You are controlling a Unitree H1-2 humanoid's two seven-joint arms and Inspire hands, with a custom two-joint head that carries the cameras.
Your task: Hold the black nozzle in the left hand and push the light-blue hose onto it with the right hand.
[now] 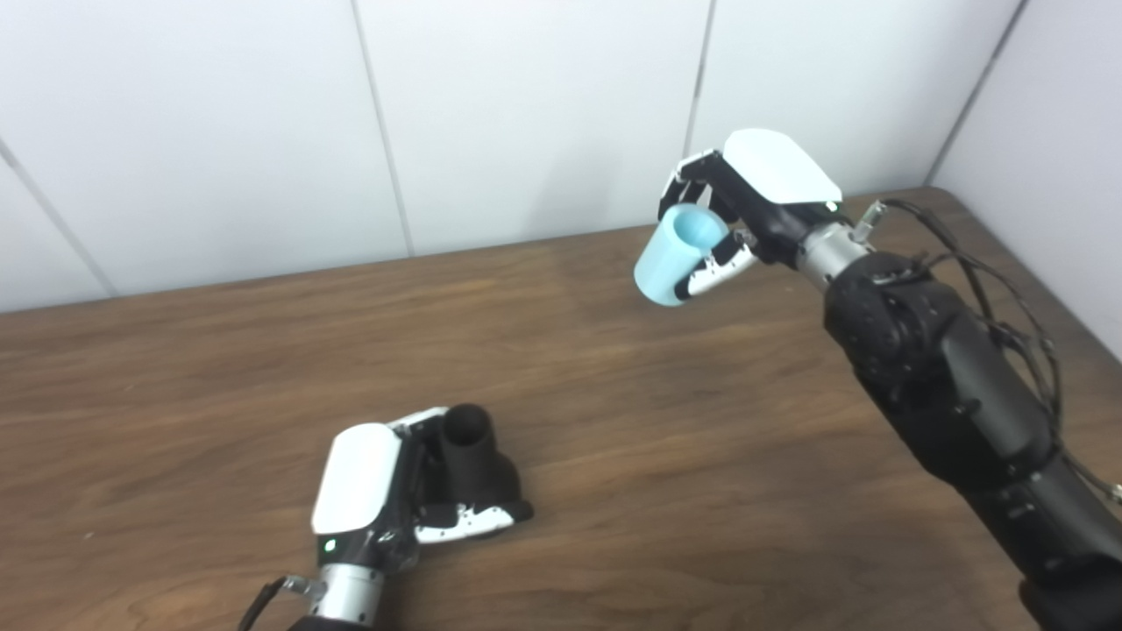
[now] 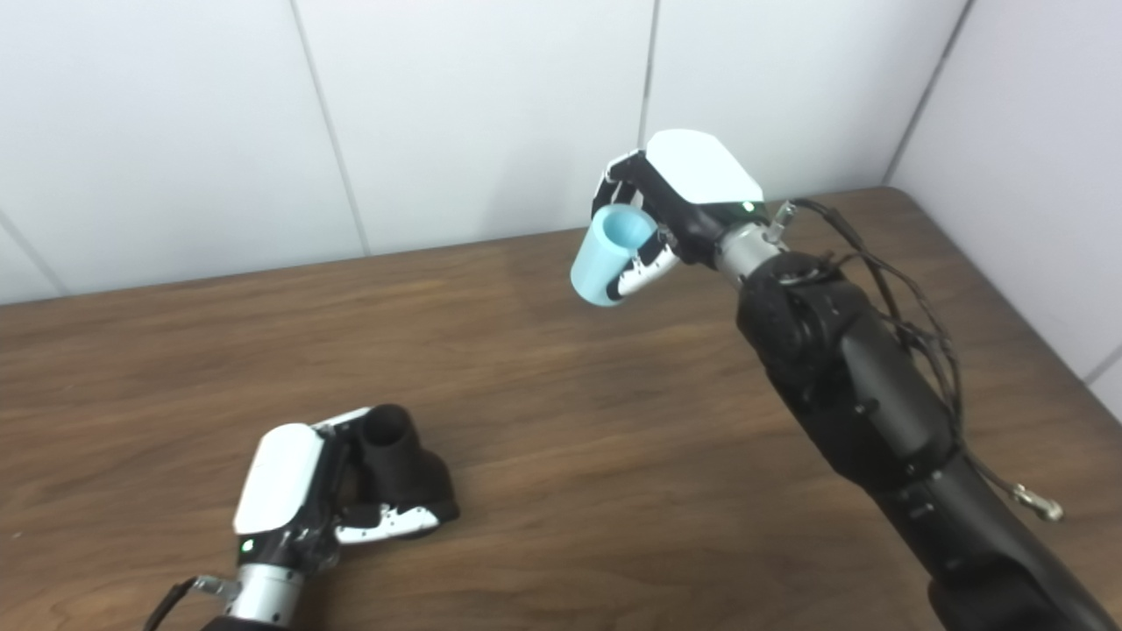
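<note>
Wrapping its fingers around the black nozzle point(image 1: 473, 456), the left hand point(image 1: 377, 491) grips it while the right hand point(image 1: 754, 197) clasps the light-blue hose point(image 1: 677, 254).

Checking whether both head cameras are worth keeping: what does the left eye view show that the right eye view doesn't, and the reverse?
Only the left eye view: nothing of note, just more wall on the left.
Only the right eye view: a loose cable plug hanging off the right arm, and more of the table's right edge.
Both: the left hand low on the table holding the black nozzle, and the right hand raised, holding the light-blue hose, the two parts well apart.
</note>
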